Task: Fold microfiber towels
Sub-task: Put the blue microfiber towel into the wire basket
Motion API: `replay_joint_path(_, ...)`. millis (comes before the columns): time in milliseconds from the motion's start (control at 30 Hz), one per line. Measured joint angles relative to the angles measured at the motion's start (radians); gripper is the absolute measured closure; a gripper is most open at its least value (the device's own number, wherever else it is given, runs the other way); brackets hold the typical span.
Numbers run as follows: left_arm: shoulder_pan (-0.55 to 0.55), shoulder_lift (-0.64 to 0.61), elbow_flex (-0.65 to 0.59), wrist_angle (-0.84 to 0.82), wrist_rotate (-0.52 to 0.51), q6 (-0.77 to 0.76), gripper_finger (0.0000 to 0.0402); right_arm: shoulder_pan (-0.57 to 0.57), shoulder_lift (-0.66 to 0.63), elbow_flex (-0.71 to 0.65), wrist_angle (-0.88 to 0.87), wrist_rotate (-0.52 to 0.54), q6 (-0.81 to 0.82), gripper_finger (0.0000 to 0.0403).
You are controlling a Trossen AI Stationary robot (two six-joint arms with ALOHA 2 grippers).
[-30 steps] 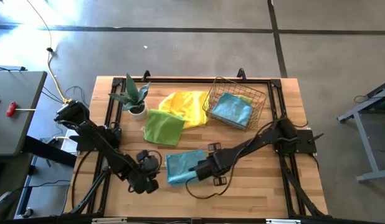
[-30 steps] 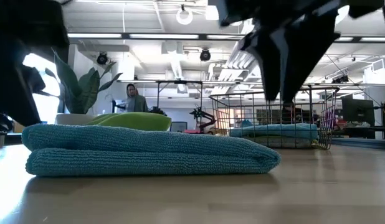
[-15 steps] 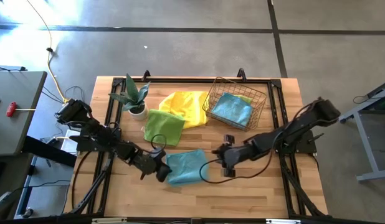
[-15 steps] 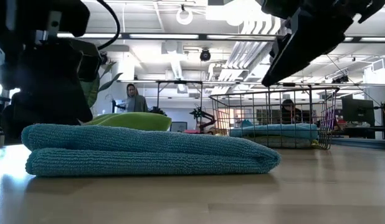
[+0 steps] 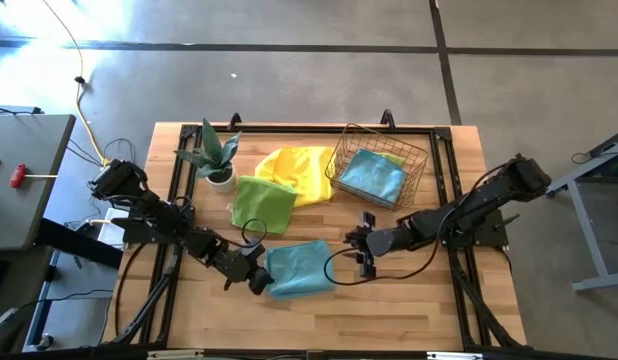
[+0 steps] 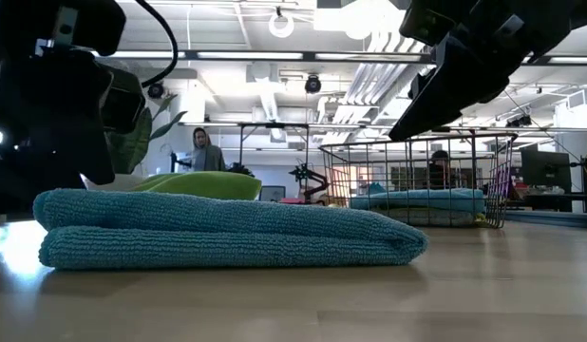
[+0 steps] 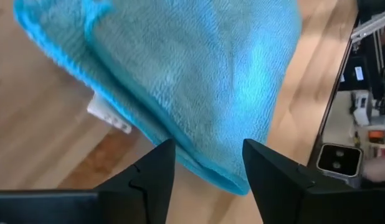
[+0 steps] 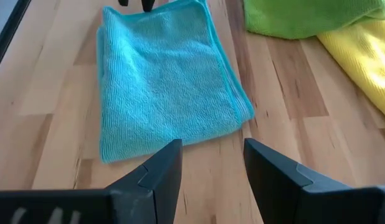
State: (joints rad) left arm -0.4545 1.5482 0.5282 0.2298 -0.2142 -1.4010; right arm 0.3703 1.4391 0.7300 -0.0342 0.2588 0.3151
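A teal microfiber towel lies folded flat on the wooden table near its front edge, two layers thick in the low view. My left gripper is open at the towel's left edge, slanting down at it. My right gripper hangs open above the table just right of the towel, with nothing between its fingers. A lime green towel lies folded farther back, its far edge over a crumpled yellow towel. My left gripper has one open finger on each side of the teal towel's left edge, coming from the table's left and slanting down. I cannot tell whether the fingers touch the cloth. The towel lies flat on the table.
A wire basket at the back right holds another folded teal towel. A small potted plant stands at the back left. Bare wood lies in front of and to the right of the folded towel.
My right gripper has drawn back from over the teal towel toward the table's right edge and tipped to slant downward. My left gripper has moved right, up to the towel's left edge, and rolled. The towel has stayed in place.
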Motion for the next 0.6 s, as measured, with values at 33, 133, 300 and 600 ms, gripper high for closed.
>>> replay_joint_path(33, 0.0, 0.0, 0.0, 0.0, 0.007, -0.016, 0.0222, 0.0, 0.0, 0.0, 0.0, 0.0, 0.001, 0.0237)
replay_joint_path(133, -0.005, 0.0, 0.0, 0.0, 0.012, -0.071, 0.0222, 0.0, 0.0, 0.0, 0.0, 0.0, -0.006, 0.0237)
replay_joint_path(300, -0.039, 0.0, 0.0, 0.0, 0.011, -0.09, 0.0222, 0.0, 0.001, 0.0, -0.001, 0.0, -0.002, 0.0237)
replay_joint_path(600, -0.089, 0.0, 0.0, -0.034, -0.068, -0.205, 0.0222, 0.0, 0.001, 0.0, -0.001, 0.0, -0.002, 0.0237)
